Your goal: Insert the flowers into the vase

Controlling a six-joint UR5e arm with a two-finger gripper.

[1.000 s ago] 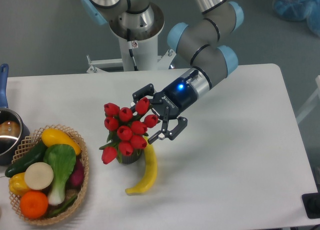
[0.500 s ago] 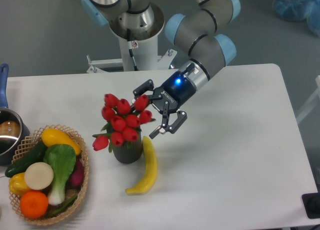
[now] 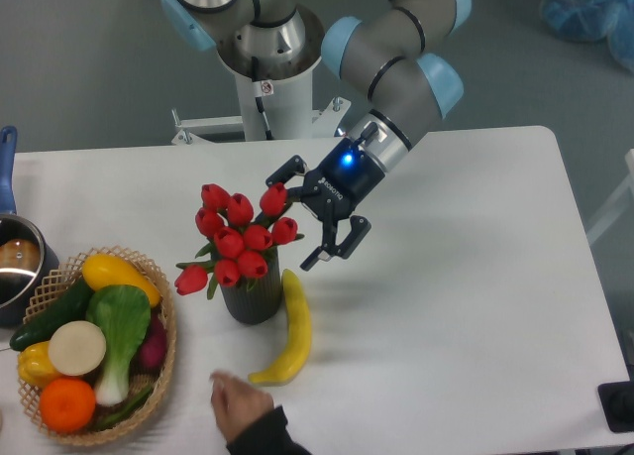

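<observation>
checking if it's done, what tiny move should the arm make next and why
Probably lift the gripper up and away to the right. The flowers already stand in the vase, its fingers look spread open around no stems, and a person's hand has reached in near the banana.

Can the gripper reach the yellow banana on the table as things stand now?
Probably yes: the open gripper is empty, and the yellow banana lies uncovered below it, beside the dark ribbed vase. A person's hand is close, though.
</observation>
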